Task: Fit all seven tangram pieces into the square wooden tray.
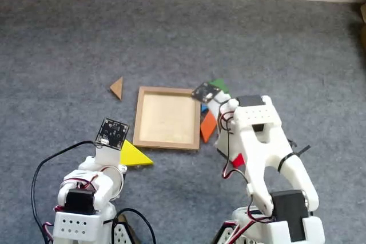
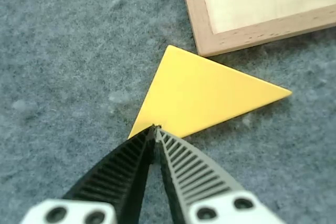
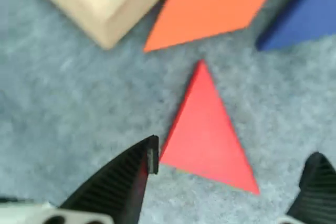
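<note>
Straddling the red triangle [image 3: 210, 129]: the right gripper [image 3: 233, 161] hung open, one jaw either side of the piece, which lay flat on the carpet [image 3: 63, 103] just off the tray's [image 3: 100, 3] near right corner.
Step in hand: probably lifting that triangle. The jaws would do best to sink to the carpet and close across two edges, not a point, since so thin a piece could squirt out.
Yellow triangle [image 2: 205, 95]: flat beside the tray's near left corner, outside it.
Left gripper [image 2: 155, 131]: closed on nothing, tips at that triangle's corner.
Right wrist view: gave the jaw gap, with the orange piece [image 3: 215, 6] and the blue piece [image 3: 304, 19] along the tray's right side.
High view: gave no piece yet inside the tray, a brown triangle [image 1: 116, 88] off its far left corner and a green piece [image 1: 219, 86] off its far right.
</note>
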